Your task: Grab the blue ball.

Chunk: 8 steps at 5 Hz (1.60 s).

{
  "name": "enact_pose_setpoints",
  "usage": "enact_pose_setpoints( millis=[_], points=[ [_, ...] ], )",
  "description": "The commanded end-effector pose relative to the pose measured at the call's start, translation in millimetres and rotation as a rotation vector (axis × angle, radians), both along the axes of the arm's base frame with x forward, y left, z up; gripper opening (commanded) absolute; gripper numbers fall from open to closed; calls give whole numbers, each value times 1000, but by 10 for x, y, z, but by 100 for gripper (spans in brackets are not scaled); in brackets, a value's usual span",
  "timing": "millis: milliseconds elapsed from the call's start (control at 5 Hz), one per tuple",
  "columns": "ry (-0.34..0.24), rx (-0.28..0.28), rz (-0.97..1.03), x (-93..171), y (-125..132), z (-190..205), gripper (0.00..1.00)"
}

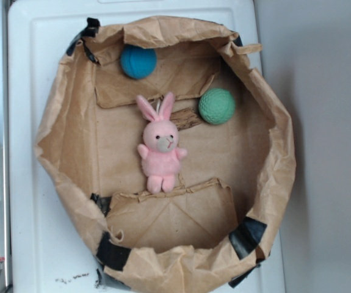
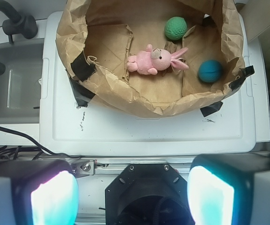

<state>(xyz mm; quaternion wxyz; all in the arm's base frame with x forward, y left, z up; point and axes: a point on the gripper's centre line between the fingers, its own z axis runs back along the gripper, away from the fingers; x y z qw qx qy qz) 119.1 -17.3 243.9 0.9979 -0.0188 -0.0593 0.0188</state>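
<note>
Inside the rolled-down paper bag (image 1: 267,116), the blue ball (image 1: 138,61) is resting near the far rim, lying apart from the pink bunny (image 1: 161,146) stretched out in the middle and the green ball (image 1: 217,106) sitting off to the bunny's other side. The bag is sitting on a white lid (image 1: 35,232). Seen from the wrist camera, the blue ball (image 2: 210,71) is lying close to the crumpled wall, just past the bunny's ears. The gripper (image 2: 132,197) is hanging back outside the bag, its two fingers (image 2: 210,194) standing wide apart and holding nothing, well away from every toy.
</note>
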Motion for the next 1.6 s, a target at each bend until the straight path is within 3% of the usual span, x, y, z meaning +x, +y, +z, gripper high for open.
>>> enact_pose_setpoints(
  millis=[0, 200, 400, 800, 1400],
  points=[
    [0, 0, 0, 0, 0, 0, 100],
    [4, 46, 55, 174, -16, -212, 100],
    [-28, 64, 113, 338, 18, -328, 100],
    [-9, 42, 371, 911, 170, -572, 100],
    [-9, 42, 371, 911, 170, -572, 100]
  ],
)
